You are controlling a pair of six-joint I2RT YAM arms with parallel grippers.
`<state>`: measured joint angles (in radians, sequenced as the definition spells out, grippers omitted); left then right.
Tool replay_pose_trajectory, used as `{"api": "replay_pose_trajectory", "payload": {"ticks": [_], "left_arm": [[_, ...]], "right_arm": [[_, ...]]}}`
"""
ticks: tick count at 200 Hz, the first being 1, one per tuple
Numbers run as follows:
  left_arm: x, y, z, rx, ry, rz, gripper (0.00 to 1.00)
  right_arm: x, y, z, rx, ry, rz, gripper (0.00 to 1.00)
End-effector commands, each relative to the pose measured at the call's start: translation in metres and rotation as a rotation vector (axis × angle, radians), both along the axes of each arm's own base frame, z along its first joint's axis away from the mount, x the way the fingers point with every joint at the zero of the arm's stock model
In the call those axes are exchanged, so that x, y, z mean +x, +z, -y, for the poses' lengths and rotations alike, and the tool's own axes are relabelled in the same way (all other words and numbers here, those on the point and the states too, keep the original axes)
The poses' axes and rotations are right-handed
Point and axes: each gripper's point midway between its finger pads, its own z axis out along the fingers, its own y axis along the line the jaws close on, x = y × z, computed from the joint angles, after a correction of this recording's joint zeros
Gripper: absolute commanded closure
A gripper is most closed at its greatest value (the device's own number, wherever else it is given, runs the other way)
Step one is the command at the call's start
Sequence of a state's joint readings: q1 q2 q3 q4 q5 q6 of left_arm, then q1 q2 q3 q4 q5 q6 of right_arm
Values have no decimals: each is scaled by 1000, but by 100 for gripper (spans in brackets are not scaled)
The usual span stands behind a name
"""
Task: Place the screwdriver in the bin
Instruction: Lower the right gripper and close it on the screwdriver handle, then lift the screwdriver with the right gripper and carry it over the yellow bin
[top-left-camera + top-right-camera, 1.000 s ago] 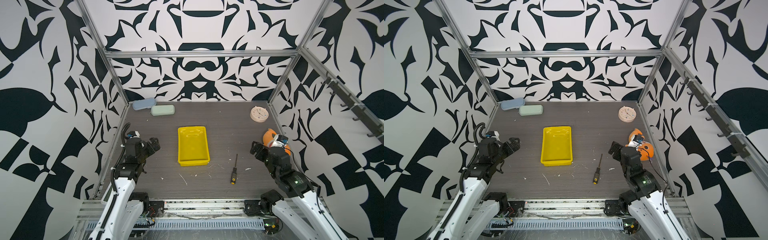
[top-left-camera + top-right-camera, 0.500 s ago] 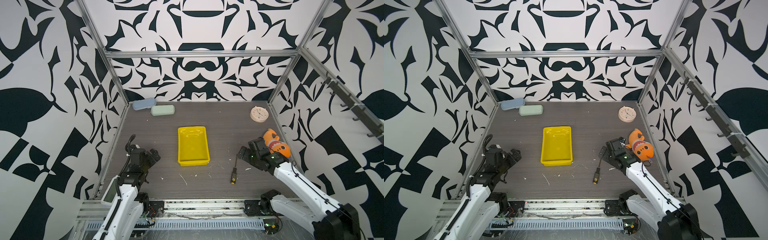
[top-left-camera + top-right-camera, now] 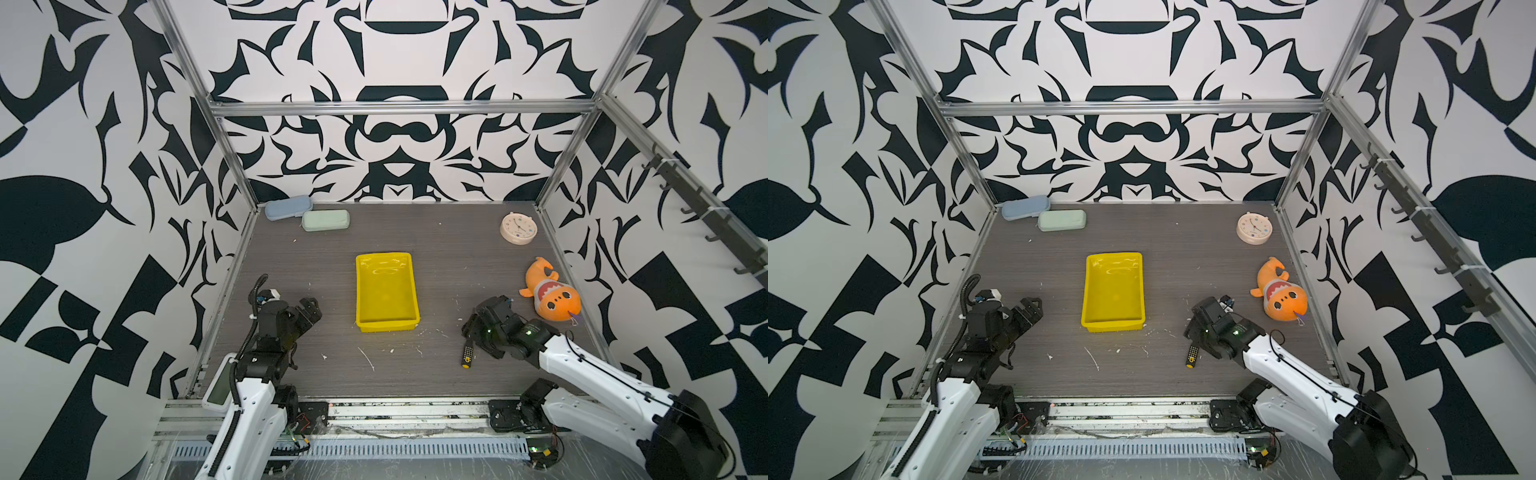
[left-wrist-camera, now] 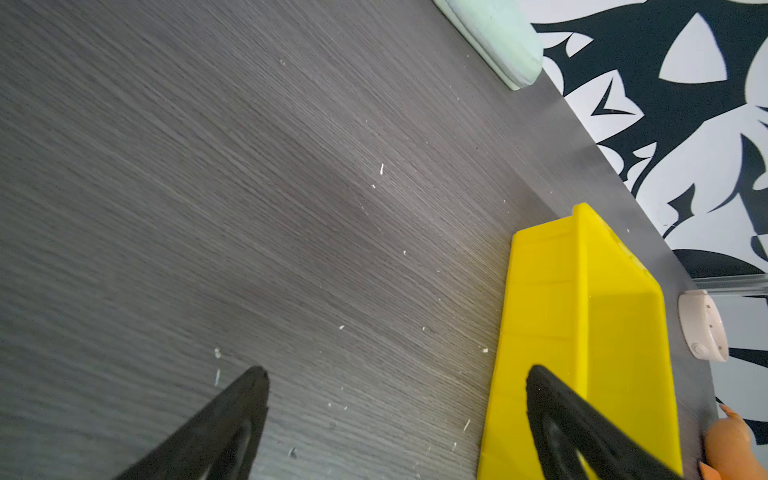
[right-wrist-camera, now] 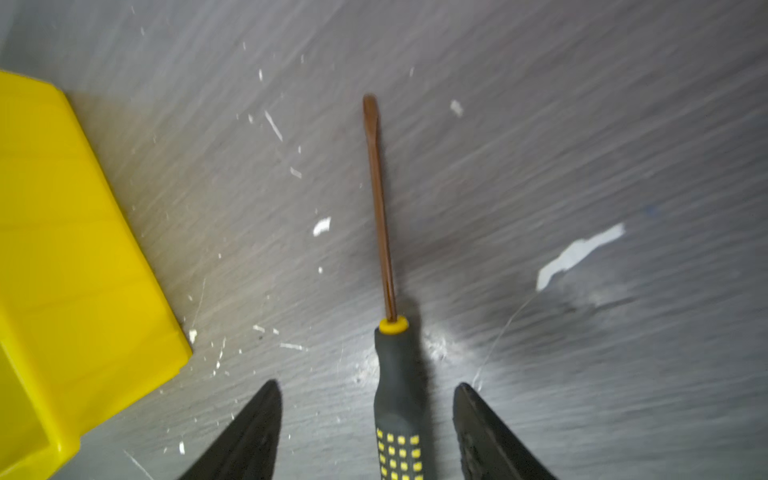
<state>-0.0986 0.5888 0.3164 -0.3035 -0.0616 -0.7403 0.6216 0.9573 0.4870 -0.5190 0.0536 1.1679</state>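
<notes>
Right gripper [image 5: 366, 387] jaws apart, straddling screwdriver [image 5: 400, 409] handle; gap on both sides, neither finger touching it. Shaft points straight ahead of fingertips, lying on table [image 5: 582, 124]. Yellow bin [image 5: 83, 257] corner off to one side, clear of fingers. White scraps [image 5: 577, 253] scattered ahead. Table surface blurred.

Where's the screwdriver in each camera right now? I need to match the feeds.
In a top view: screwdriver handle, right of the bin's near end.
In a top view: same spot, right of the bin.
Left wrist: not in it.
Right wrist: mid-frame, handle between right gripper fingers.
Shared landmark: the yellow bin, in all four.
</notes>
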Motion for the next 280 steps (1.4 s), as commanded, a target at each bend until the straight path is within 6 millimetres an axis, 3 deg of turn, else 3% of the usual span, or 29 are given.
{"api": "replay_pose_trajectory", "payload": {"ticks": [1,81,133,232,280], "left_arm": [[1,4,1,-13,6,6,1],[-2,3,-3,-12,33,-9,1],[-1,1,-2,-13,29,-20,1],[-2,2,-4,-12,36,-8,1],[-1,1,-4,-10,39,-14,1]], "right_arm": [[-4,-11,-2,-3,-37,-17,33],[-20,-24,-9,-61,-6,-51,45],[-27,-34,-2,-93,-38,-64,51],[-26,-42,-3,-123,-45,-91,61],[-21,-34,-7,-132,-40,-81,75]]}}
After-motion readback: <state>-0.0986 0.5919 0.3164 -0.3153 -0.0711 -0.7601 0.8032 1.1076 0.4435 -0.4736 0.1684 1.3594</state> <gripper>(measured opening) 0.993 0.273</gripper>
